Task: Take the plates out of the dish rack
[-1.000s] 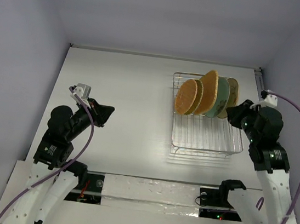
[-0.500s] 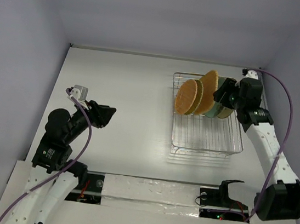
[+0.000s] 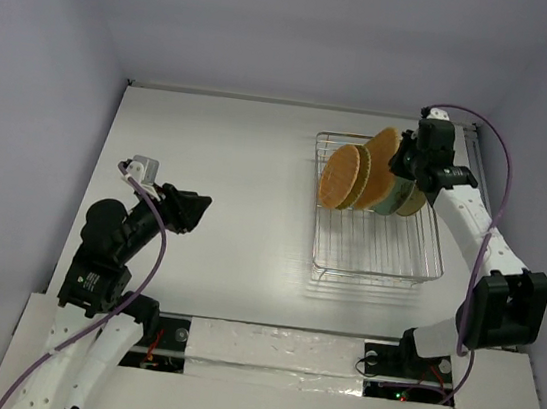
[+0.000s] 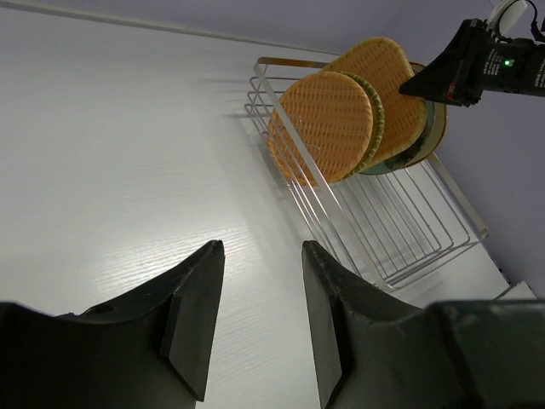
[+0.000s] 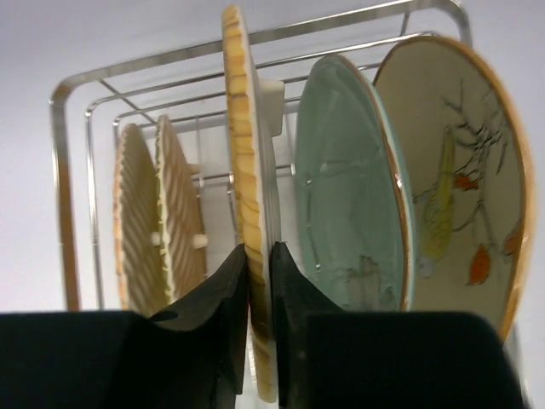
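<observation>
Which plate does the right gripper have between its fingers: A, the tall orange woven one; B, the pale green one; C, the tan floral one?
A: the right wrist view shows the right gripper with a finger on each side of the tall orange woven plate, the pale green plate untouched beside it.

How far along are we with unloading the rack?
Done: nothing; every plate stands in the rack, none on the table. In hand: the right gripper clamps the tall orange plate by its rim, not yet lifted; the left gripper is open, empty. Remaining: all the plates.
</observation>
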`<state>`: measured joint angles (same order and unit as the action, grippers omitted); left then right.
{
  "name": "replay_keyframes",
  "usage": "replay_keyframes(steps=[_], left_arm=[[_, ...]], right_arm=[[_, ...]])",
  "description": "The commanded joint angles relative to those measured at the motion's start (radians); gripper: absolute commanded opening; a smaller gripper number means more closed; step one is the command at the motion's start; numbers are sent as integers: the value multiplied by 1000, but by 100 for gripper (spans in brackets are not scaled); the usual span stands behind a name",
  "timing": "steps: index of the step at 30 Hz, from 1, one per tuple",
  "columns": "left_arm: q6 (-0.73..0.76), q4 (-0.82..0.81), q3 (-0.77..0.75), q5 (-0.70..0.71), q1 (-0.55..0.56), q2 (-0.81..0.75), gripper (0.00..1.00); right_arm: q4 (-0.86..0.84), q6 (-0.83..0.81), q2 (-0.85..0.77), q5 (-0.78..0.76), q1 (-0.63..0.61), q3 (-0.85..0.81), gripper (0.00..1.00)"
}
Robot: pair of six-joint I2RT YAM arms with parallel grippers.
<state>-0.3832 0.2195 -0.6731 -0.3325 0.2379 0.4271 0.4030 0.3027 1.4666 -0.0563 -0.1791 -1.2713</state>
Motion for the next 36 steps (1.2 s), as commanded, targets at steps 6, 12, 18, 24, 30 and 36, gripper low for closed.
replay_keyframes(steps=[6, 12, 18, 24, 30, 36], left_arm=[[1, -54, 6, -10, -6, -10, 40], [1, -51, 4, -4, -6, -11, 40], [-2, -42, 1, 21, -6, -17, 41], [-5, -40, 1, 33, -15, -27, 41], [-10, -37, 3, 52, -35, -42, 42], [-16, -26, 0, 82, -45, -67, 42]], right_arm=[[75, -62, 17, -234, -77, -169, 0], [157, -96, -48, -355, -143, -318, 0], [204, -106, -190, -445, -200, -419, 0], [39, 1, -299, -196, -263, -298, 0], [-257, 222, -139, 4, -459, -204, 0], [-424, 380, 231, -50, -609, -368, 0]])
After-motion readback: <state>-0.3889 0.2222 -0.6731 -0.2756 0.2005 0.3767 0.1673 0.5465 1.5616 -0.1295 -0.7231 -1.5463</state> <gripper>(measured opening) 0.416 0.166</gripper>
